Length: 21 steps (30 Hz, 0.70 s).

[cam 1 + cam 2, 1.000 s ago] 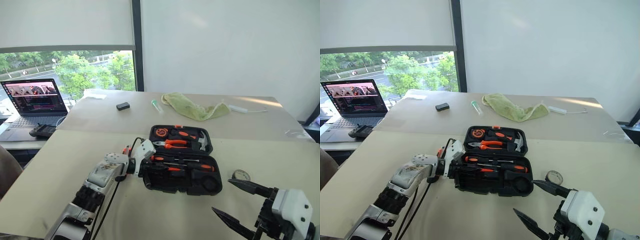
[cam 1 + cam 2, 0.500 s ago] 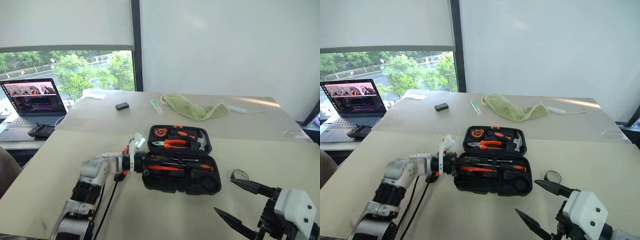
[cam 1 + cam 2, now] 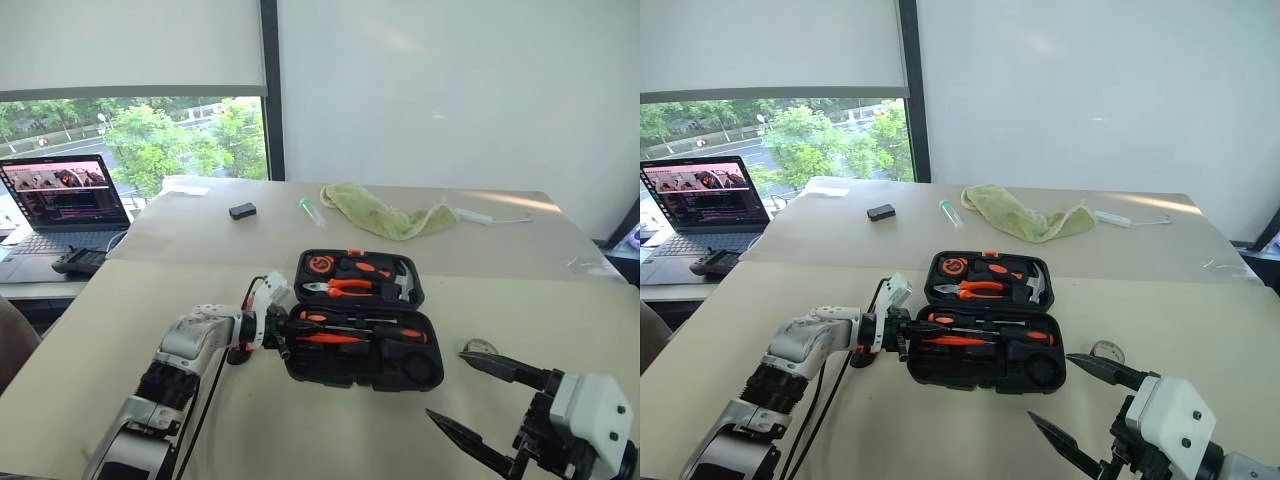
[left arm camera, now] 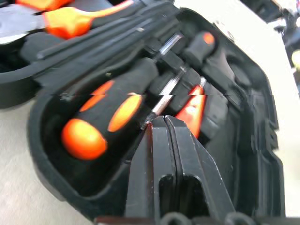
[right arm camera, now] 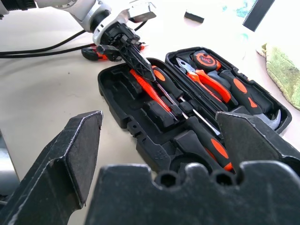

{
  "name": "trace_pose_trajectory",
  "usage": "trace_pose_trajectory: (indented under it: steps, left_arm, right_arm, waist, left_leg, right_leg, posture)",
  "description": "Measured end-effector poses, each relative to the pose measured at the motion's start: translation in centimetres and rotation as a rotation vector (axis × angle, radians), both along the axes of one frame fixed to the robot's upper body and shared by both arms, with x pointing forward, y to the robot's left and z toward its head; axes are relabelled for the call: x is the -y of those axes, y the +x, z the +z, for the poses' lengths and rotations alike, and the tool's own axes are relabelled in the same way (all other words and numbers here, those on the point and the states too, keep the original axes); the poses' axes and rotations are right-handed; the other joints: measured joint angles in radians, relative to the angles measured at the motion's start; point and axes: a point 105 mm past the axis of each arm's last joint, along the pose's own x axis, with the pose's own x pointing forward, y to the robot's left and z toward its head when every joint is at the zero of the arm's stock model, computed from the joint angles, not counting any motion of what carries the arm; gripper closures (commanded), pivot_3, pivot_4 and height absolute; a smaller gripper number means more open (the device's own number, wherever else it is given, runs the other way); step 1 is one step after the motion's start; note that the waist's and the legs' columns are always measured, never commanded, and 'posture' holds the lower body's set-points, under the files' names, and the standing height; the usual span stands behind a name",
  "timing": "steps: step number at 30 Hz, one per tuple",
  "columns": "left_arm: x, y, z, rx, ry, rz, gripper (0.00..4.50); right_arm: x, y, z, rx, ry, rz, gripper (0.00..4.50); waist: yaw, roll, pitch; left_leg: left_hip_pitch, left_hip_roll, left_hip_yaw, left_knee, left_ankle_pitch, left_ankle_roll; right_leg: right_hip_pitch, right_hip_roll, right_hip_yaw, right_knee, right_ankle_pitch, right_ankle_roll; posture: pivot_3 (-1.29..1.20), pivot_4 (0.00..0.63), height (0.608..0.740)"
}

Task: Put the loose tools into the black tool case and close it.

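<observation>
Your black tool case (image 3: 363, 335) lies open mid-table, two long screwdrivers (image 4: 112, 112) seated inside. The left gripper (image 5: 140, 63), pinched shut and empty, pokes in beside them; a careless nudge could unseat one. One tape roll (image 3: 481, 349) waits outside, near the right gripper (image 3: 478, 415), which gapes wide.

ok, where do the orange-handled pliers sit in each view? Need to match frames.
Left eye: pliers near centre, in the far half of the open black tool case.
Right eye: pliers in the same spot, near centre.
Left wrist: pliers beyond the big screwdriver handle.
Right wrist: pliers beside the tape measure.
Shared landmark: the black tool case.
</observation>
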Motion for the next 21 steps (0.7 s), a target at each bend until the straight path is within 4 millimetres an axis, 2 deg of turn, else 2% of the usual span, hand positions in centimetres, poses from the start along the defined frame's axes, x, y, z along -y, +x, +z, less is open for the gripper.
trace_pose_trajectory:
  steps: [3,9,12,15,17,18,21]
  left_arm:
    - [0.3,-1.2,-0.4,0.089,0.032,-0.095,4.46]
    - [0.9,-1.2,-0.9,0.176,0.073,-0.122,4.46]
    - [0.6,-1.0,-0.4,0.104,-0.016,-0.057,4.46]
    - [-1.0,-0.5,1.6,0.048,-0.083,0.048,4.46]
    - [-2.4,0.1,3.6,0.077,-0.090,0.126,3.94]
    - [-3.1,0.5,4.5,0.088,-0.094,0.169,3.89]
    - [-5.4,1.7,7.1,0.128,-0.093,0.353,2.67]
  right_arm:
    - [0.0,-0.1,-0.1,-0.008,-0.002,0.001,0.00]
    - [-0.1,-0.1,-0.1,-0.012,-0.003,0.009,0.00]
    - [-0.1,-0.1,-0.1,-0.014,-0.003,0.012,0.00]
    - [-0.2,-0.1,-0.1,-0.017,-0.001,0.017,0.00]
    - [-0.2,0.0,0.1,-0.007,-0.001,0.022,0.00]
    - [-0.2,0.0,0.2,0.001,-0.002,0.025,0.00]
    - [-0.6,0.4,0.8,0.043,-0.001,0.058,0.00]
  waist:
    - [0.001,0.000,0.000]
    - [0.014,0.001,-0.001]
    - [0.015,0.001,-0.001]
    - [0.012,-0.001,0.001]
    - [0.009,-0.001,0.001]
    - [0.009,-0.001,0.001]
    - [0.008,-0.001,0.001]
  left_leg:
    - [0.000,0.000,0.000,0.000,0.000,0.000]
    - [0.004,-0.001,0.000,0.001,-0.001,0.002]
    - [0.003,-0.001,0.000,0.001,-0.001,0.002]
    - [-0.001,0.000,0.000,0.002,0.000,0.001]
    - [-0.001,0.000,0.000,0.001,0.000,0.001]
    - [-0.001,0.000,0.000,0.001,0.000,0.001]
    - [-0.001,0.000,0.000,0.001,0.000,0.001]
  right_leg:
    - [0.000,-0.003,0.000,0.000,-0.002,-0.003]
    - [0.005,-0.007,-0.002,-0.001,-0.002,-0.004]
    - [0.003,-0.006,-0.002,0.000,-0.002,-0.003]
    - [-0.001,-0.003,-0.002,0.001,0.002,0.004]
    - [-0.001,-0.001,-0.001,0.001,0.002,0.004]
    - [-0.001,-0.001,-0.001,0.001,0.002,0.004]
    - [0.000,-0.001,-0.001,0.000,0.002,0.005]
  posture:
    - [0.00,0.150,0.740]
    - [0.00,0.150,0.740]
    - [0.00,0.150,0.740]
    - [0.00,0.150,0.740]
    - [0.00,0.150,0.740]
    - [0.00,0.150,0.740]
    - [0.00,0.150,0.740]
